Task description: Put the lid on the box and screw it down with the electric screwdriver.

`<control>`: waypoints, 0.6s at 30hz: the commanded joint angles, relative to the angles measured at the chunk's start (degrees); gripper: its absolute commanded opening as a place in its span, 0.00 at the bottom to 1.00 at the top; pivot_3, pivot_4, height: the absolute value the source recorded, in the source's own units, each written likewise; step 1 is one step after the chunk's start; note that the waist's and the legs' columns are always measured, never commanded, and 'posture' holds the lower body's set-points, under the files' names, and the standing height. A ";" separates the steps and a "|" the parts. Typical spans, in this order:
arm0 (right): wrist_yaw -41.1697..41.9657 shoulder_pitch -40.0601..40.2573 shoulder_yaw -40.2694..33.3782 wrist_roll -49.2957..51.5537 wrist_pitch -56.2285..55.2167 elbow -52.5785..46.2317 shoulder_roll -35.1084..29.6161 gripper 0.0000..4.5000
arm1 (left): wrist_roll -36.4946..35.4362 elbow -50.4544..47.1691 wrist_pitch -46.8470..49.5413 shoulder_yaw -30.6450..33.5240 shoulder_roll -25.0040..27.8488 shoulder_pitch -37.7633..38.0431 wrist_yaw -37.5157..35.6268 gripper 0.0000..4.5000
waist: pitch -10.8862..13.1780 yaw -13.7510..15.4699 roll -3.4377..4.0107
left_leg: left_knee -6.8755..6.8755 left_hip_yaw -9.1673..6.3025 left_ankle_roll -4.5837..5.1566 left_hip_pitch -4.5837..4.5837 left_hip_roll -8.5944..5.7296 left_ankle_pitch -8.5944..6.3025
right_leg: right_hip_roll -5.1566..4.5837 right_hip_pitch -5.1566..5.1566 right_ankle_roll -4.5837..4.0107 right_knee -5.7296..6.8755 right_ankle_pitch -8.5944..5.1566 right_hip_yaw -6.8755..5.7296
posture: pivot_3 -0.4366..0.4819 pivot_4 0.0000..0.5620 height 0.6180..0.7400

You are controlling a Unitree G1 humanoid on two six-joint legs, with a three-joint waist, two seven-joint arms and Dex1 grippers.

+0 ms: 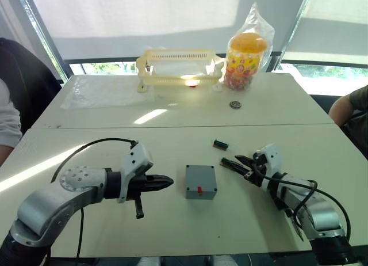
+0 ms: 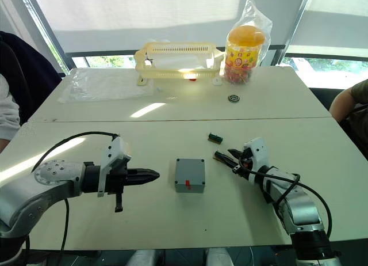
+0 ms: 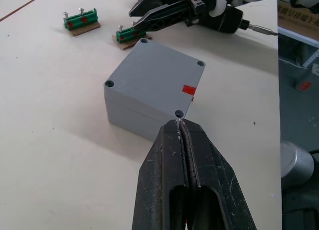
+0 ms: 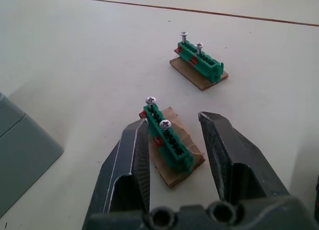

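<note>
The box (image 1: 200, 181) sits mid-table near the front edge, lid (image 3: 154, 74) on. 2 green screw blocks (image 4: 168, 140) lie beside it. Left gripper (image 3: 183, 128) pinched empty; right gripper (image 4: 174, 128) open, straddling 1 block.

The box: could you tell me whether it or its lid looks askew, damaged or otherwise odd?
Nothing stands out. The lid sits square and flush on the box, edges aligned. Its four corner holes look empty, so it is not yet screwed down; the screws stand upright in two green holders nearby.
</note>
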 commanded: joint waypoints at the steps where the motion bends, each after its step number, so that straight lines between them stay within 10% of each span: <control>1: 0.29 -1.47 -0.11 -0.38 -1.56 0.39 0.62 0.33 | 0.49 -0.42 -1.49 -0.29 0.20 0.00 0.19 0.00 | 0.00 0.00 0.00 | 0.00 0.01 0.00 0.00 0.00 0.00 | 0.00 0.00 0.00 0.00 0.00 0.00 | 0.48 0.27 1.00; 5: 0.35 -2.44 0.22 -0.95 -2.26 1.62 0.93 0.01 | 1.07 -0.52 -2.01 -0.89 0.38 0.53 0.20 0.00 | 0.00 -0.07 0.00 | 0.00 0.01 0.00 0.01 0.00 0.00 | 0.00 0.01 0.00 0.00 0.00 0.00 | 0.48 0.27 1.00; 18: -0.21 -2.58 -0.81 -0.81 -2.36 0.33 0.99 0.01 | 2.16 0.31 -2.82 -1.03 0.31 0.73 0.26 0.00 | 0.00 -0.03 0.00 | 0.00 0.01 0.00 0.01 0.00 0.00 | 0.00 0.01 0.00 0.00 0.00 0.00 | 0.48 0.27 1.00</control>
